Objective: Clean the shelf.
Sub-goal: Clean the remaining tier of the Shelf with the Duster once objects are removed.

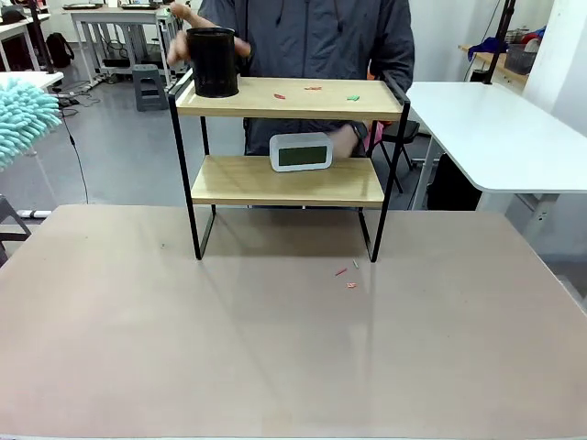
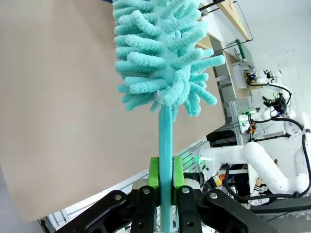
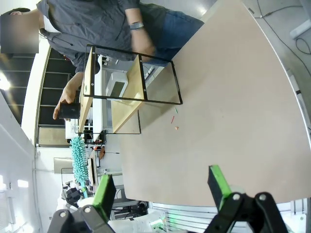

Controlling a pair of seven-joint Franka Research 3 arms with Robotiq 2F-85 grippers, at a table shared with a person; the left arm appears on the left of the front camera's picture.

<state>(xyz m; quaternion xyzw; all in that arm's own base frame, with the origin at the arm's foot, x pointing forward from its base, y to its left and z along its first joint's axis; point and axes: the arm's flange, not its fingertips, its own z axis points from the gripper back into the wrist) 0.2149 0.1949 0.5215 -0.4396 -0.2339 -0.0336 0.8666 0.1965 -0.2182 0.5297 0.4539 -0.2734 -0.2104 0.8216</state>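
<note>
At left gripper (image 2: 165, 172): jaws clamped on thin handle of teal duster (image 2: 163, 58), green pads (image 2: 154, 172) pressed against it on both sides. Fluffy head straight out past the fingertips, above bare table (image 2: 58, 121). From the front, head poking in at far left edge, raised, roughly level with top board of shelf (image 1: 289, 108). Well apart from it, no contact.

At right gripper (image 3: 162, 190): jaws wide apart, nothing between them. Beyond the fingers, a long stretch of bare table, then shelf at the far side, seen sideways in the rolled right wrist view. Well apart from these jaws too.

Shelf upright at far middle of table, legs on the tabletop, person just behind it.

On top board:
- Black cup (image 1: 213, 62) at its left end, with one hand (image 1: 183, 46) of the person on it.
- Red scraps (image 1: 280, 95) near the middle.
- Green scrap (image 1: 352, 97) toward the right end.

On lower board:
- White clock (image 1: 300, 151), upright, facing the robot.
- Other hand (image 1: 347, 139) just beside it on the right, behind the frame. Cannot tell whether touching.

On table just in front of shelf's right leg: a few more small scraps (image 1: 346, 278).
</note>
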